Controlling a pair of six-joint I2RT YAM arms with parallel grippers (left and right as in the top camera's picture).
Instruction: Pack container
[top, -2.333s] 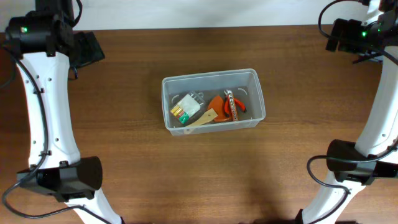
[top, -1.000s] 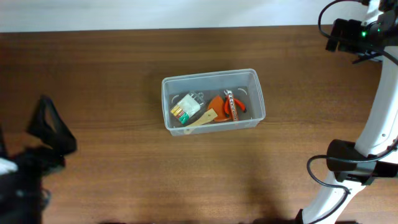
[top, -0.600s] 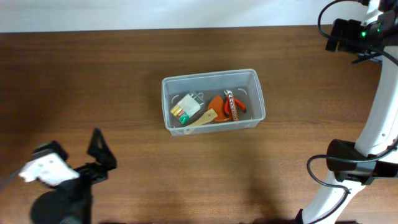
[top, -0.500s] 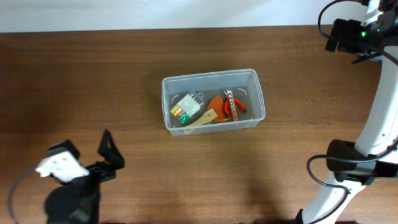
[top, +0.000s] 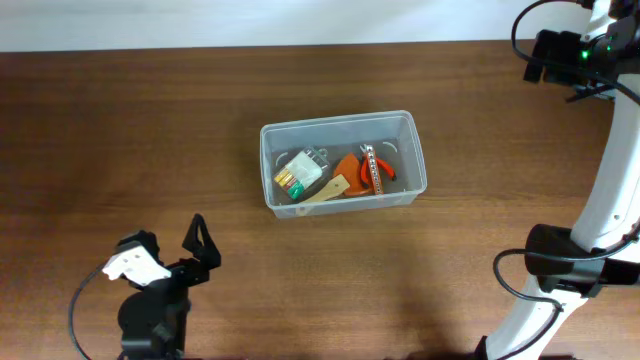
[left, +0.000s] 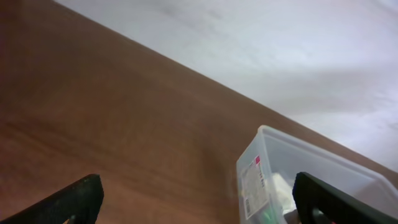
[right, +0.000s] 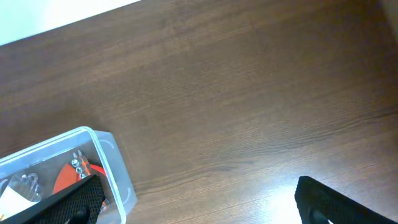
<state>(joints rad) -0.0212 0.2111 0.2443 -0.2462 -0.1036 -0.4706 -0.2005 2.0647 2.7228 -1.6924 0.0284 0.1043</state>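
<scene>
The clear plastic container (top: 338, 120) stands at the table's middle. It holds a clear packet with green and yellow items (top: 300, 170), an orange scraper with a wooden handle (top: 340, 178) and red-handled pliers (top: 376, 168). My left gripper (top: 198, 244) is open and empty, low at the front left, well away from the container, whose corner shows in the left wrist view (left: 273, 155). In that view the left gripper (left: 199, 205) has its fingers wide apart. My right gripper (top: 541, 58) is open and empty at the back right. In its wrist view the right gripper (right: 199, 205) hangs over bare table beside the container's end (right: 118, 177).
The brown wooden table (top: 160, 130) runs to a white wall at the back. The left arm's base (top: 150, 320) sits at the front left, and the right arm's base (top: 565, 262) at the front right. No loose items lie on the table outside the container.
My left arm has swung from the back left down to the front left and folded low. The right arm and the container have not moved.
</scene>
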